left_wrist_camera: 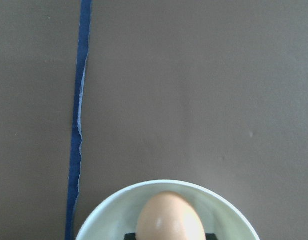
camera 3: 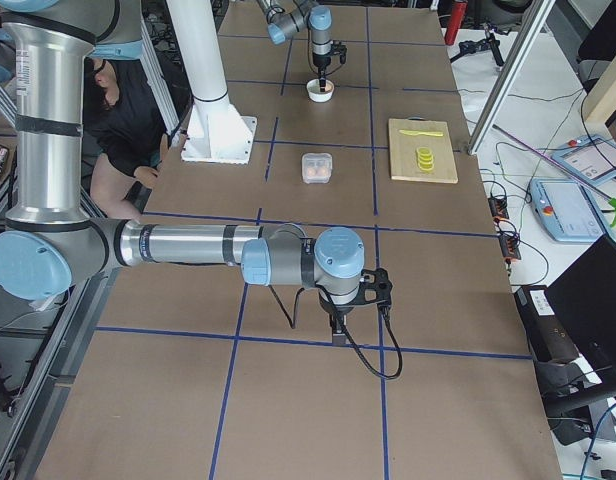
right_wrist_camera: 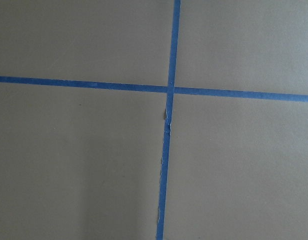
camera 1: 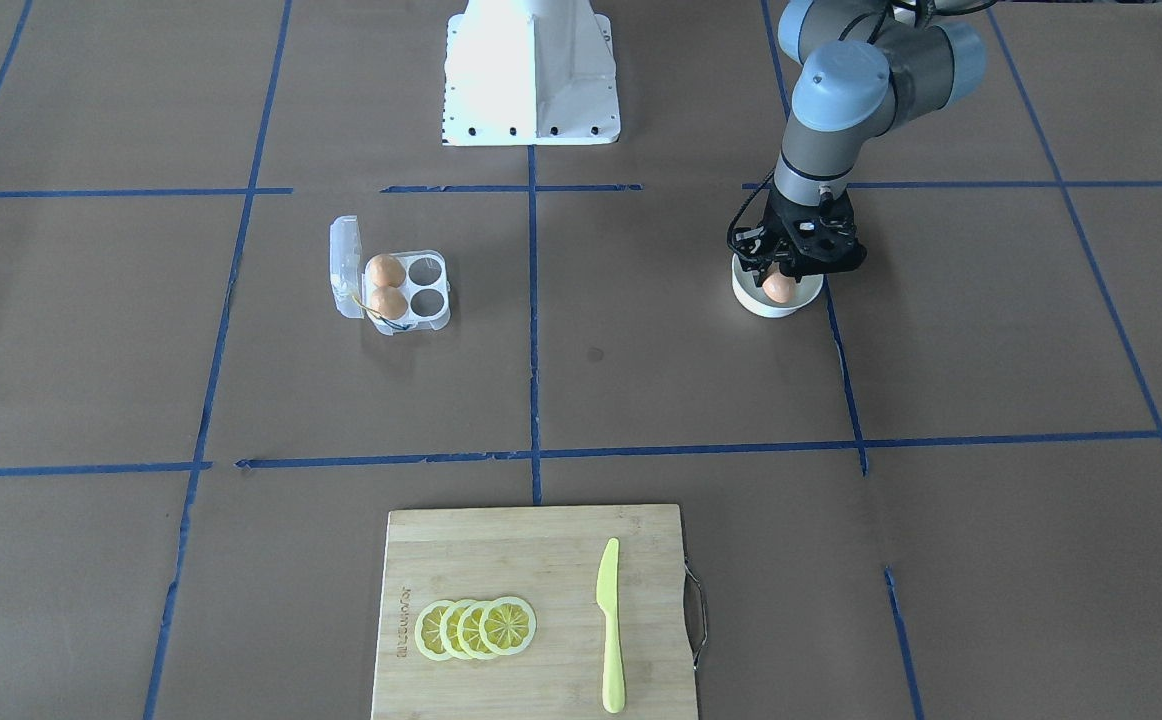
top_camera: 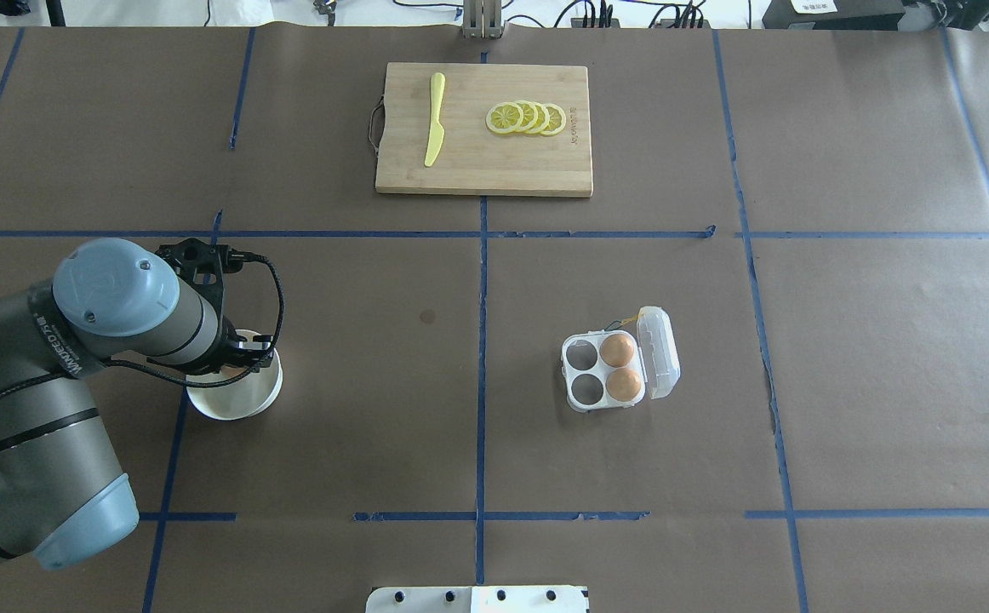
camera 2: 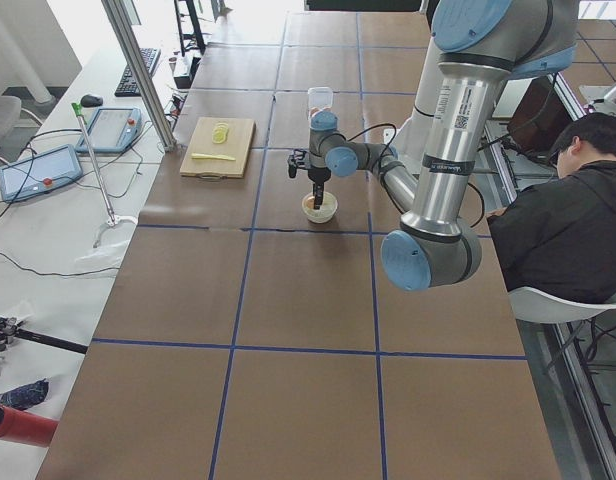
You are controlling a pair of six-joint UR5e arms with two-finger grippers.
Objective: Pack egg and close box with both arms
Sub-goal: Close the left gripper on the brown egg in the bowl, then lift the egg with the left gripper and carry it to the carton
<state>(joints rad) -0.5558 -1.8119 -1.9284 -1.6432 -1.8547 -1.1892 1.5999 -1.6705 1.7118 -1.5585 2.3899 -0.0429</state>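
My left gripper [camera 1: 784, 277] reaches down into a round white bowl [camera 1: 756, 305] and is shut on the tan-orange egg [camera 1: 779, 288]. In the left wrist view the egg [left_wrist_camera: 170, 217] sits between two black fingertips [left_wrist_camera: 130, 235] over the bowl [left_wrist_camera: 114, 200]. The clear box [camera 1: 406, 290] lies open, lid upright at its side, with two eggs [camera 1: 385, 270] in the cells next to the lid; its other two cells are empty. It also shows in the overhead view [top_camera: 609, 370]. My right gripper [camera 3: 335, 335] hangs over bare table far from the box; I cannot tell if it is open.
A wooden cutting board [camera 1: 501, 560] with lemon slices [camera 1: 476, 628] and a yellow knife [camera 1: 609, 625] lies at the table edge across from the robot. The white pedestal [camera 1: 531, 75] stands at the robot's side. Blue tape lines cross the brown table.
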